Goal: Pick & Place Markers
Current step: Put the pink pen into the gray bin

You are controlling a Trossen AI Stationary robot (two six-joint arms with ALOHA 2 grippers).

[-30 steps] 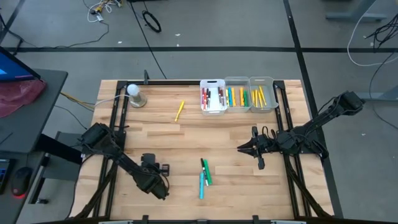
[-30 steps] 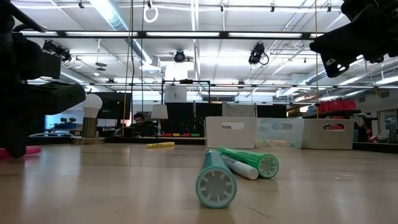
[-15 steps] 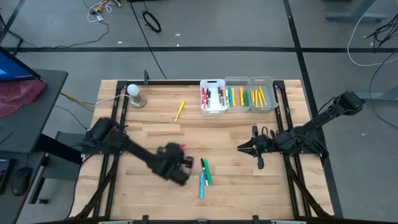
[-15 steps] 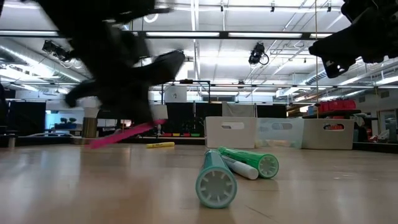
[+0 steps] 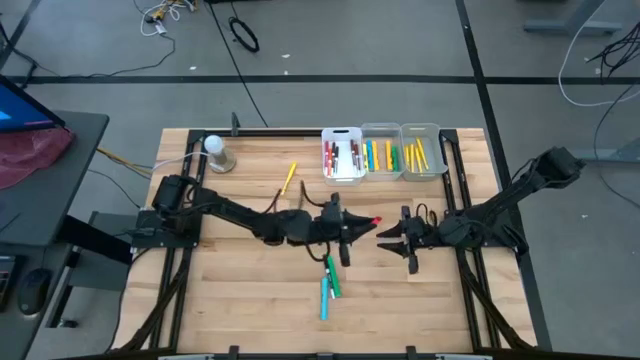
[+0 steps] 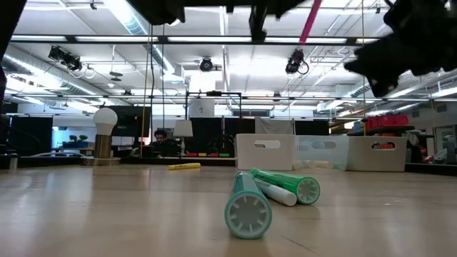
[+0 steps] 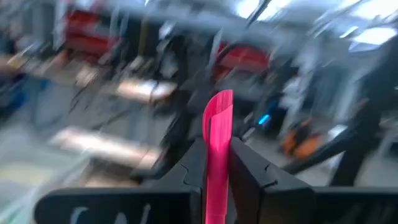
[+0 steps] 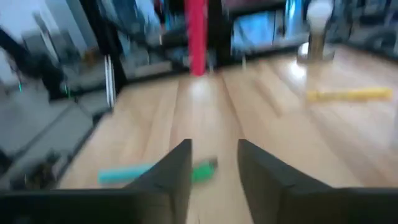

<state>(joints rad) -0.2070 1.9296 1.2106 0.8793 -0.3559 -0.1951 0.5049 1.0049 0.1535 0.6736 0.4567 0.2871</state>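
Note:
My left gripper (image 5: 356,227) is stretched over the middle of the table, shut on a pink marker (image 5: 375,220), which is raised high in the low view (image 6: 308,21). My right gripper (image 5: 384,238) is open just right of it, its fingers pointing at the marker; its wrist view shows the pink marker (image 8: 196,34) ahead of the parted fingers. A green marker (image 5: 332,274), a cyan marker (image 5: 323,298) and a white one (image 6: 277,193) lie together on the table, touching. A yellow marker (image 5: 288,177) lies farther back. My left gripper pinches the pink marker's barrel (image 7: 218,163) between its two fingers (image 7: 250,177). The marker lies along the fingers and its free end (image 7: 219,102) sticks out past them. It is lifted clear of the table and points toward the table's right side.
Three small bins stand side by side at the far edge: a white one (image 5: 342,168), and two clear ones (image 5: 381,128) (image 5: 424,127), all with markers inside. A light bulb on a base (image 5: 218,152) stands at the far left. Bare wood lies left and near.
My left arm has swung from the table's near left across to the middle, carrying the pink marker. The marker lay low by the table a second ago and is now lifted clear, high up, close to my right gripper.

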